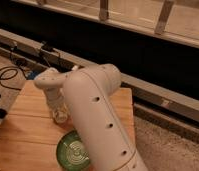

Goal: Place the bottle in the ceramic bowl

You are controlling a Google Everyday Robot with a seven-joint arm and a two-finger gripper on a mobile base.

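The work appears to be at the grasping stage. The gripper (58, 115) hangs low over the wooden tabletop (28, 131), just up and to the left of the ceramic bowl (58, 150), and a small pale shape at its lower end is most likely the bottle (61, 119). I cannot tell whether that shape is clamped or only sits beneath the tool, and I cannot tell how the jaws stand, whether wide, narrow or closed on it. The bowl sits near the front edge of the tabletop, its dark-green glaze and pale inner rings showing. It looks empty, so the placing is not yet done. The big white arm (99, 116) crosses the bowl's right side (it hides part of the rim there). Once the bottle is held, the next move calls for a short shift toward the bowl's centre, then a low release so the bottle settles inside rather than striking the rim and rolling out. No brand, label or writing can be read anywhere: the bottle shows no legible marks, and the arm carries only a row of dark round holes. A black cable (6, 75) lies coiled beyond the tabletop's left end.
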